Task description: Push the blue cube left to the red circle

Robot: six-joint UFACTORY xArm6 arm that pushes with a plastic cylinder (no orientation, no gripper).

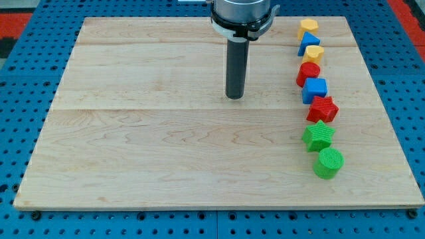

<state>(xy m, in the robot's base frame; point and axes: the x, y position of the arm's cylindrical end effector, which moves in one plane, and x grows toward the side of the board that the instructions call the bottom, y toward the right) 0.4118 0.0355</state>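
The blue cube (315, 89) sits in a column of blocks at the view's right side of the wooden board (166, 146). The red circle (308, 73) lies just above it and touches it. My tip (234, 97) rests on the board near the middle, well to the left of the blue cube and apart from every block. The rod rises from the tip to the arm's head at the view's top.
The column holds, from top to bottom, a yellow block (308, 27), a blue triangle (309, 44), a yellow block (313, 54), then below the cube a red star (323, 109), a green star (319, 135) and a green circle (329, 162). A blue pegboard (20, 99) surrounds the board.
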